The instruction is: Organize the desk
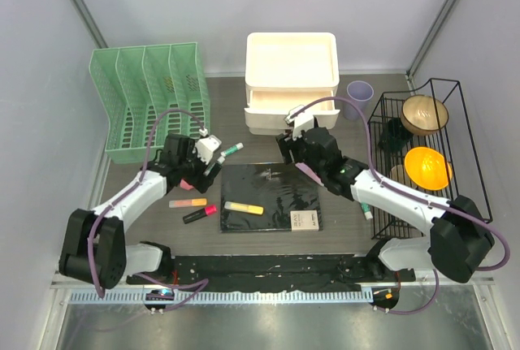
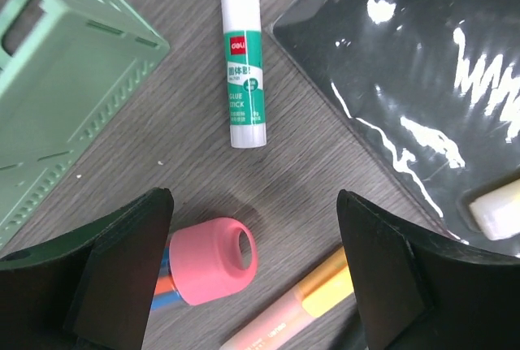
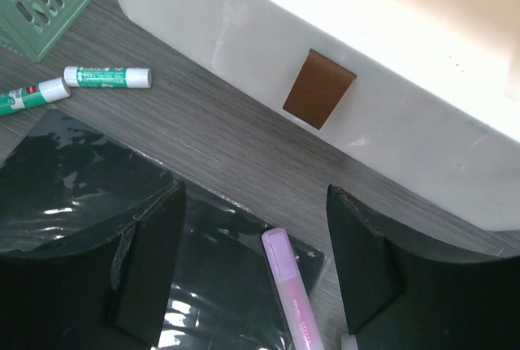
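Nearest us is the rail (image 1: 268,273) on the front edge of the desk (image 1: 227,118). The desk runs from there to the far wall and everything sits on it. Just past the rail, mid-desk, is a black notebook (image 1: 272,196) with a yellow highlighter (image 1: 244,208) and a small note pad (image 1: 305,220) on top. Left of it lie an orange highlighter (image 1: 188,202) and a red highlighter (image 1: 199,213).

Next, the left gripper (image 2: 253,208) hangs low with its fingers apart and a pink cap (image 2: 213,261) between them, nothing held. The right gripper (image 3: 253,200) is likewise spread and empty, over a purple highlighter (image 3: 288,293) lying across the notebook's far right corner.

Risks, as we judge them:
- **Left:** the cap is round and short, so closing fingers may squirt it out. They may also catch the orange highlighter just beside it.
- **Right:** the fingertips could pinch the glossy notebook cover along with the highlighter.
- **Right, farther on:** the drawer box (image 1: 291,82) is near ahead, so a forward reach may bump it.

Counts, near to far:
- two grippers
- one notebook and one pad
- four highlighters
- one cap
- one green-tipped pen (image 1: 366,204) beside the wire rack (image 1: 435,80)
- two glue sticks (image 2: 244,66)
- one orange bowl (image 1: 427,167) and one wooden bowl (image 1: 424,113) in the wire rack
- one green file rack (image 1: 150,102)
- one purple cup (image 1: 360,94)
- one drawer box
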Robot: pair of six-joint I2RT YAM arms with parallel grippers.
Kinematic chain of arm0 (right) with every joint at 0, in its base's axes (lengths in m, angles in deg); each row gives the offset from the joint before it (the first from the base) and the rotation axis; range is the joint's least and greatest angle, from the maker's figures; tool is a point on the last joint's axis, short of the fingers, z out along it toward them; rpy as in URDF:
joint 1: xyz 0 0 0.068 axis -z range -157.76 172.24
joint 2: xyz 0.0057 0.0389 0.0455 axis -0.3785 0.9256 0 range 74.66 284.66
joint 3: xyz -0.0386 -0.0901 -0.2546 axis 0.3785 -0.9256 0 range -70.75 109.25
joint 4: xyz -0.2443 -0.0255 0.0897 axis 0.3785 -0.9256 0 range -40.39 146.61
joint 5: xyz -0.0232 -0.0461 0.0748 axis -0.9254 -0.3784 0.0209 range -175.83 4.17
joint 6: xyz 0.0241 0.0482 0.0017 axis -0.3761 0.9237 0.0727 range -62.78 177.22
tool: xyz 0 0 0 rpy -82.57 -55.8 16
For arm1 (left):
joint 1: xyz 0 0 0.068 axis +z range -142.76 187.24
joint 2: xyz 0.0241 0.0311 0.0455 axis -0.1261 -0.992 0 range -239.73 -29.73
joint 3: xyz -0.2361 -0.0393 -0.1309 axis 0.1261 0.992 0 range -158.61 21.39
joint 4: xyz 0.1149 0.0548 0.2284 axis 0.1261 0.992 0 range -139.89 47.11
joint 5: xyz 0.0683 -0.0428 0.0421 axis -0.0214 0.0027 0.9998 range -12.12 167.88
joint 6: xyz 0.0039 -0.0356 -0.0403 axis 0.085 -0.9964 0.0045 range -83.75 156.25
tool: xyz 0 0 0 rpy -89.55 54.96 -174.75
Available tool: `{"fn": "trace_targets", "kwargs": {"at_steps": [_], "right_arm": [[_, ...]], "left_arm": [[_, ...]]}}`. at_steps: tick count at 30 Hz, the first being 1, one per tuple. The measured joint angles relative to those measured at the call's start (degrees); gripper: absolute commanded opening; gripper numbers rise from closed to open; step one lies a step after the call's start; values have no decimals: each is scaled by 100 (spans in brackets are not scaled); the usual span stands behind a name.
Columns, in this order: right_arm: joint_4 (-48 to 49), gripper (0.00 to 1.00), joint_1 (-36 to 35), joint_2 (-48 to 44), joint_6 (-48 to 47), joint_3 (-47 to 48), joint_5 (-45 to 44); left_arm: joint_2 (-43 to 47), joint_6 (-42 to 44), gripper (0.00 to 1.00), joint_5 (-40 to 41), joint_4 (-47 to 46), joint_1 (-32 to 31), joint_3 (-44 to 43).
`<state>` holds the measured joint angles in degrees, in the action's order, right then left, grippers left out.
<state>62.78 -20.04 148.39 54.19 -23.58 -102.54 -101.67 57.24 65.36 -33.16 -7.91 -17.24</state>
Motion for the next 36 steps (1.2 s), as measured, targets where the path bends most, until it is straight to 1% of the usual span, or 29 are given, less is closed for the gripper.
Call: {"fn": "trace_targets", "kwargs": {"at_steps": [6,11,15,16,18,19,24,27,28,29,30,32,33,36], "right_arm": [[-22,74,0,0,-42,-48,33],[-24,74,0,-11,-120,-61,44],[-20,74,0,-37,-160,-79,59],[-22,74,0,-39,-166,-83,61],[-22,74,0,-42,-186,-94,72],[-20,73,2,-42,-192,-98,79],[-20,74,2,-57,-256,-144,96],[-20,73,2,-107,-278,-188,98],[-17,74,0,-125,-286,-201,98],[-17,74,2,-138,-289,-208,98],[-17,74,2,-146,-291,-210,98],[-17,74,2,-160,-293,-210,98],[-17,74,2,-166,-295,-212,98],[-13,74,2,-199,-299,-221,98]], "left_arm": [[-581,114,81,57,-129,0,-63],[-955,216,79,55,-343,-11,-197],[-1261,234,73,52,-468,-28,-389],[-1338,238,65,50,-485,-37,-448],[-1521,247,59,48,-549,-59,-579],[-1613,254,54,48,-579,-66,-638],[-2004,323,45,-7,-693,-96,-855],[-2100,334,35,-74,-730,-96,-922],[-2114,337,29,-103,-741,-96,-925],[-2122,334,25,-131,-748,-96,-927],[-2133,332,12,-170,-754,-96,-925],[-2133,350,3,-243,-756,-98,-925],[-2133,332,0,-258,-765,-101,-925],[-2094,328,0,-328,-743,-101,-918]]}}
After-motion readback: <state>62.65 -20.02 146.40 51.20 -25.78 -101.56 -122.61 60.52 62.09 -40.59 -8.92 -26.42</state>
